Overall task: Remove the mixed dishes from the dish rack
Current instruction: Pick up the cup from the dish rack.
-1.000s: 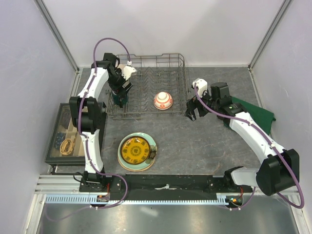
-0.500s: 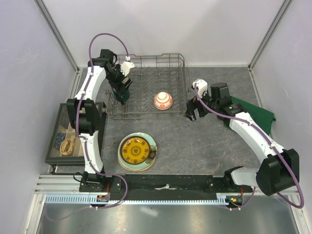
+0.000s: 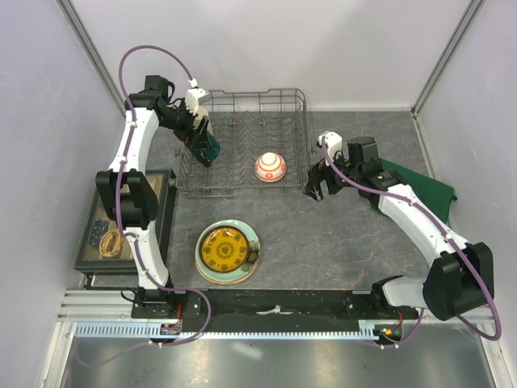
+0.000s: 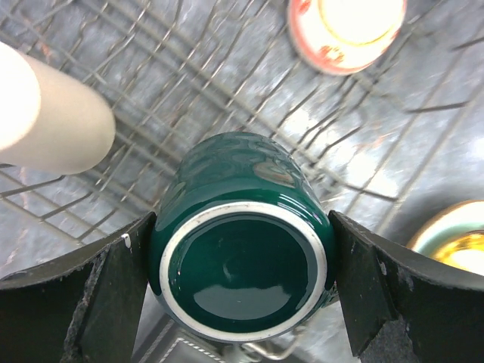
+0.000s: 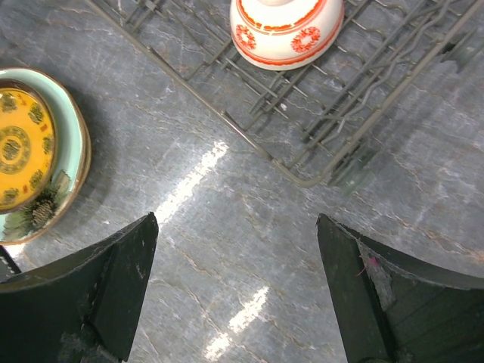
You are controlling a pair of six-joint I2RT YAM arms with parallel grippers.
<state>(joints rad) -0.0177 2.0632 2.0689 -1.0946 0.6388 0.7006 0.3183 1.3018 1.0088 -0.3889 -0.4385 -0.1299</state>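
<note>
My left gripper is shut on the dark green mug and holds it tilted over the left end of the grey wire dish rack. In the left wrist view the fingers clamp the mug from both sides, its base towards the camera. The tall beige cup lies in the rack beside it. The red-and-white bowl sits in the rack. The small yellow plate rests on the pale-green plate on the table. My right gripper is open and empty, right of the rack.
A flat dark-framed tray with small items lies at the left edge. A dark green cloth lies at the right under my right arm. The rack's near right corner is just ahead of my right gripper. Grey walls enclose the table.
My left arm has swung its elbow out to the left, raised the mug from the rack's left end and tilted it. My right arm has not moved.
</note>
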